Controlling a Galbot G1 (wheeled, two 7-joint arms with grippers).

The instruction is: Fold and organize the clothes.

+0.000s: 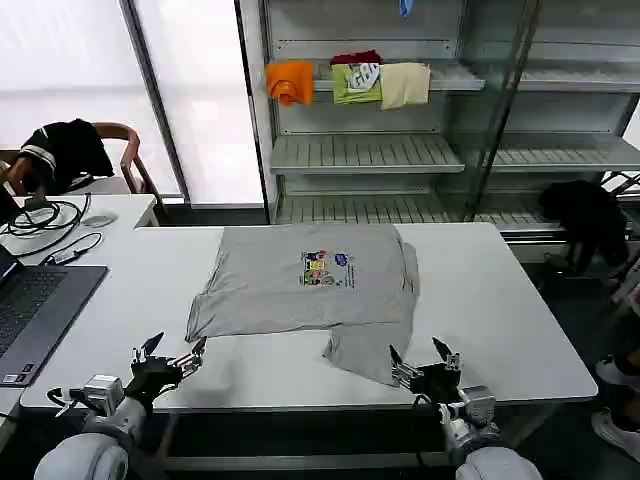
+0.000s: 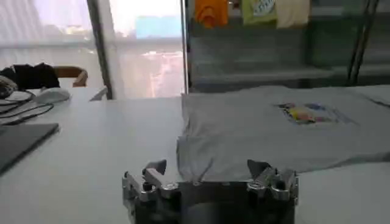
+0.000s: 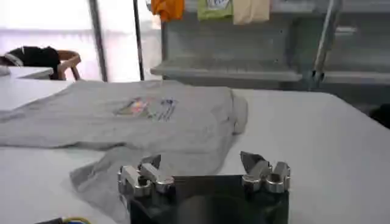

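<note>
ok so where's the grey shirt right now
In the head view the grey shirt lies spread on the white table, centre, just beyond the open left gripper and right gripper.

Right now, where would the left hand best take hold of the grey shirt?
Probably at the near-left hem corner of the grey shirt, coming low from the table's near edge: that corner lies flat, free, just ahead of the open left hand.

White table, metal shelving, bright windows behind.
</note>
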